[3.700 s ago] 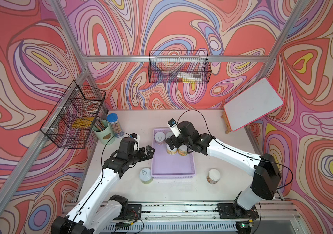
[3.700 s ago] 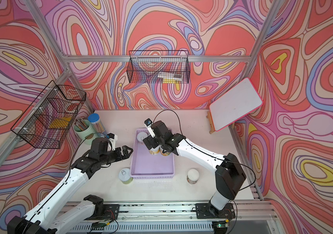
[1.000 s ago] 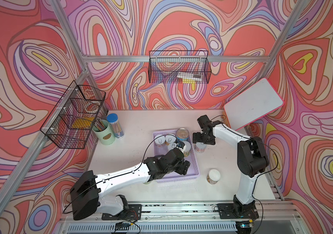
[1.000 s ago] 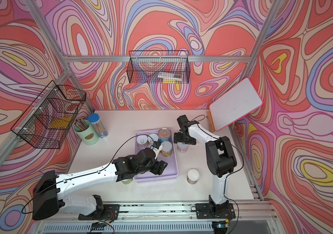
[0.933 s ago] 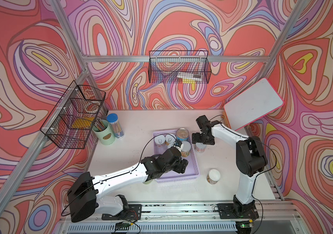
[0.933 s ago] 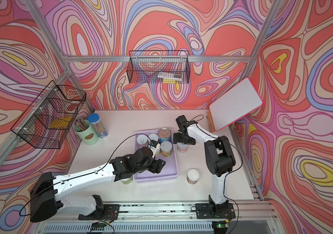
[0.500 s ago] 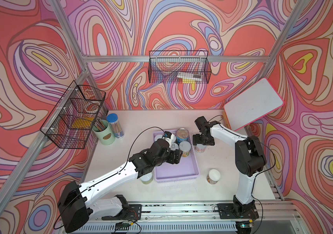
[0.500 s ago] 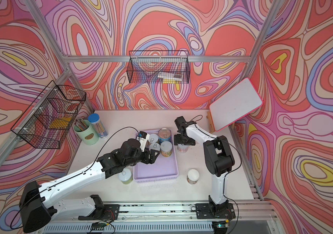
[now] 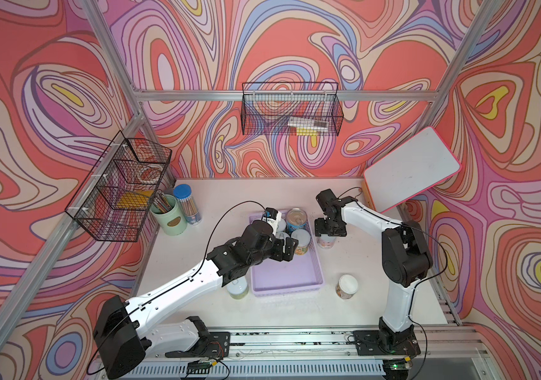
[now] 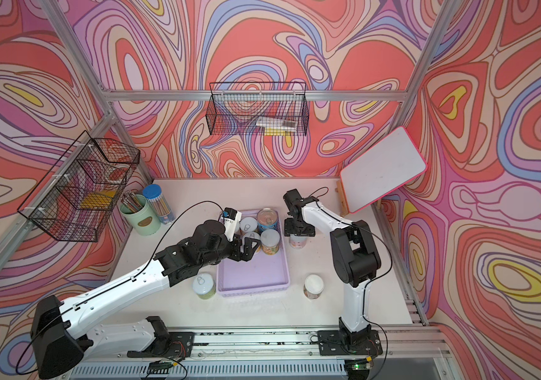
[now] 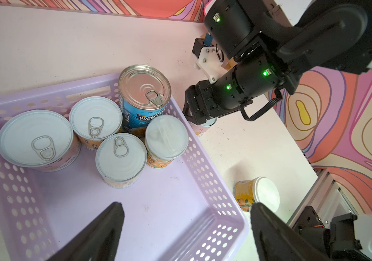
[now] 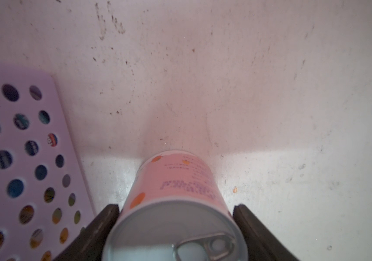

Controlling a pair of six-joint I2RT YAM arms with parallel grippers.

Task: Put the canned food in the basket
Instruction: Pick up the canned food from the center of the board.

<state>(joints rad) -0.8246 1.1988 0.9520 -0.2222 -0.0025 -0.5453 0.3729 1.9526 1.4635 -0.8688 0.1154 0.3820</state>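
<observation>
Left fingers [image 11: 99, 232] spread over basket [image 11: 205, 171], right fingers [image 12: 99, 230] flanking pink can [image 12: 173, 180] beside basket wall, grip unclear.

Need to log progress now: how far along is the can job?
Done: five cans stand in the basket, the blue can among them. In hand: the right gripper straddles the pink can beside the basket; a firm grip is not clear. The left gripper hangs open and empty over the basket. Left: that pink can, plus the left can and right can by the basket's front corners.
</observation>
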